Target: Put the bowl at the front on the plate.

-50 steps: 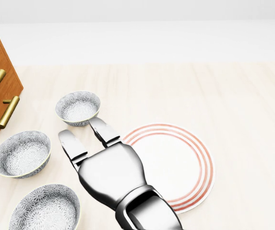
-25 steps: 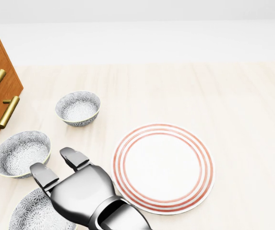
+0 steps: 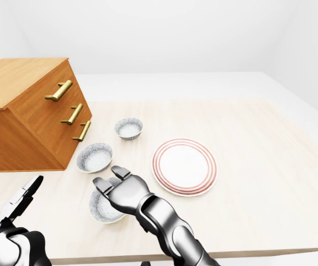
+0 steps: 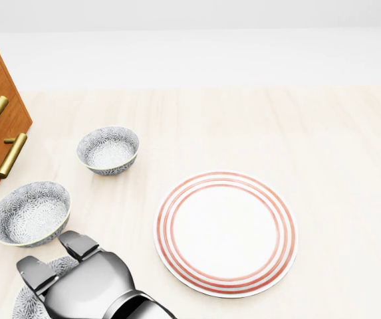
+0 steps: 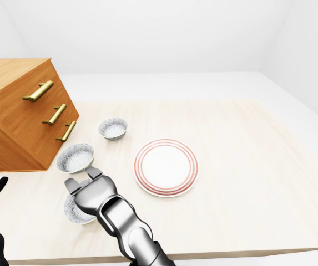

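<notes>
Three grey patterned bowls stand in a row left of the red-ringed white plate [image 3: 184, 166]. The bowl nearest the bottom edge [image 3: 100, 211] lies mostly under my right hand [image 3: 110, 178], which reaches in from the bottom with its fingers spread over the rim, open, not closed round it. In the head view only slivers of that bowl [image 4: 25, 304] show beside the hand [image 4: 56, 258]. The middle bowl [image 3: 94, 157] and the far bowl [image 3: 129, 127] stand free. My left hand [image 3: 26, 194] hovers at the bottom left corner, fingers extended, holding nothing.
A wooden dresser [image 3: 31, 116] with brass handles stands at the left of the light wooden table [image 3: 258, 144], close to the middle bowl. The table's near edge [image 3: 258, 252] runs along the bottom of the eye views.
My right hand has swept down and to the left, from between the far bowl and the plate to over the nearest bowl. The plate now shows whole. Bowls and plate have not moved.
</notes>
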You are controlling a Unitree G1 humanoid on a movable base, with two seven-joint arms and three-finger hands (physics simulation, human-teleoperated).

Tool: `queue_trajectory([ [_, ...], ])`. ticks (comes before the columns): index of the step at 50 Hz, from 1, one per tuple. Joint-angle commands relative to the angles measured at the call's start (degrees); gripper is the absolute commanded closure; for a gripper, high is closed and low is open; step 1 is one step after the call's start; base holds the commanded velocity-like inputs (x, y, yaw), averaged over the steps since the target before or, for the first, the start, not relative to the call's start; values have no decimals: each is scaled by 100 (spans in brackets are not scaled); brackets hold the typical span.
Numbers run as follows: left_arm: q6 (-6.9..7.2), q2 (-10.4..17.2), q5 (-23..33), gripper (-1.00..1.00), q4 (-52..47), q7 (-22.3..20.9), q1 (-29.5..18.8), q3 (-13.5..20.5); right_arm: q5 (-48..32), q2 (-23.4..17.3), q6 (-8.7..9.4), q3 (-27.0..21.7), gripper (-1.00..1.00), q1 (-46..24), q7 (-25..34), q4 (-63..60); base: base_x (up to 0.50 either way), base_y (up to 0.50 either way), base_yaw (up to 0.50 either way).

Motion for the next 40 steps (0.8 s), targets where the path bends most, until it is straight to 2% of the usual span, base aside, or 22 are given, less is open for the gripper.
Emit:
queue_trajectory([
  [1,0,-8,20,-100,28,0,0,-9,88,-24,0,135,-100,141,0,268,0,0,0],
  [10,0,-13,22,-100,-25,0,13,-1,359,-86,4,287,-100,324,0,390,0,0,0],
  [16,0,-5,36,-100,38,0,-9,-15,444,-134,111,376,-100,369,0,372,0,0,0],
  [25,0,9,24,-100,-10,0,-11,-10,590,-89,112,249,-100,252,0,515,0,0,0],
  [34,0,2,20,-100,-14,0,-15,-3,596,-85,360,153,-100,254,0,549,0,0,0],
  [40,0,6,8,-100,-37,0,-13,4,705,-26,354,133,-100,198,0,808,0,0,0],
])
